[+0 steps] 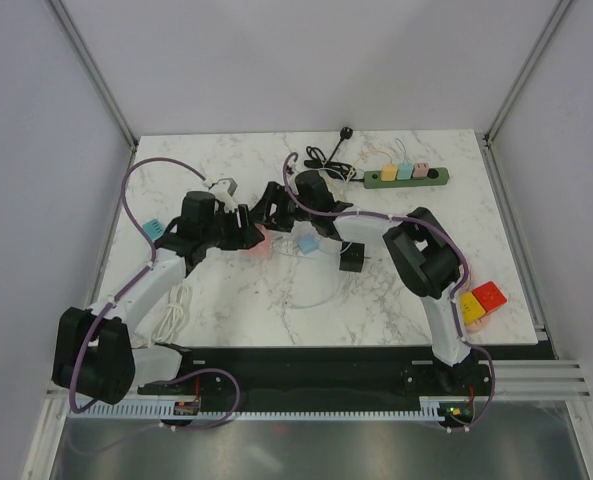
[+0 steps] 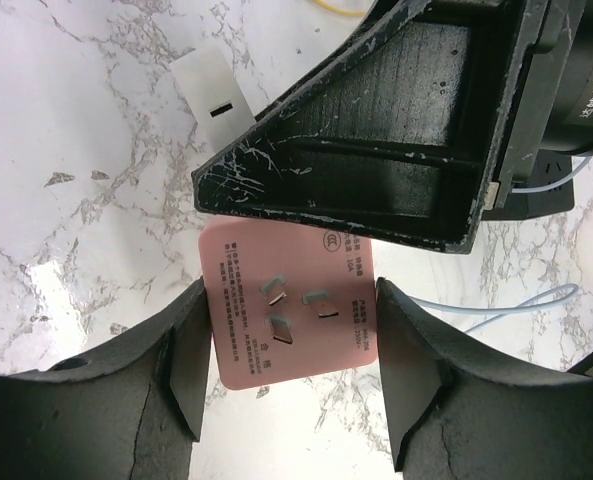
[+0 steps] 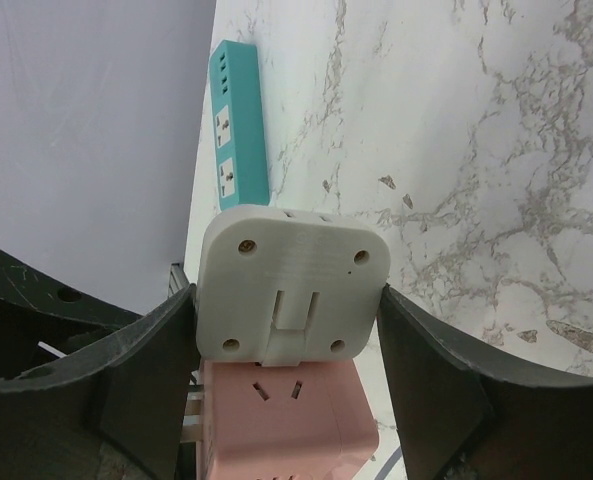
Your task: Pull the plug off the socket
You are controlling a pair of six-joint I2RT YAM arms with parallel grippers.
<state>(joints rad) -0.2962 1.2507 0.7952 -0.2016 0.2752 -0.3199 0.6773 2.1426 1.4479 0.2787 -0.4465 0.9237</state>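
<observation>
A pink socket cube [image 1: 259, 243] is held in the air above the middle of the marble table, where the two arms meet. In the left wrist view its pronged face [image 2: 291, 320] lies between my left gripper's [image 2: 291, 335] fingers, which press on both of its sides. The right wrist view shows a white square plug [image 3: 291, 280] seated flush against the pink socket cube [image 3: 286, 420]. My right gripper [image 3: 288, 310] is shut on the plug, one finger on each side. One right finger [image 2: 376, 130] crosses the left wrist view just above the cube.
A green power strip [image 1: 406, 176] with several plugs lies at the back right, beside a black plug and cable [image 1: 326, 152]. A blue cube [image 1: 306, 243] and a black cube [image 1: 351, 258] sit near the grippers. A teal strip [image 3: 238, 120] lies left; yellow and red blocks [image 1: 481, 300] lie right.
</observation>
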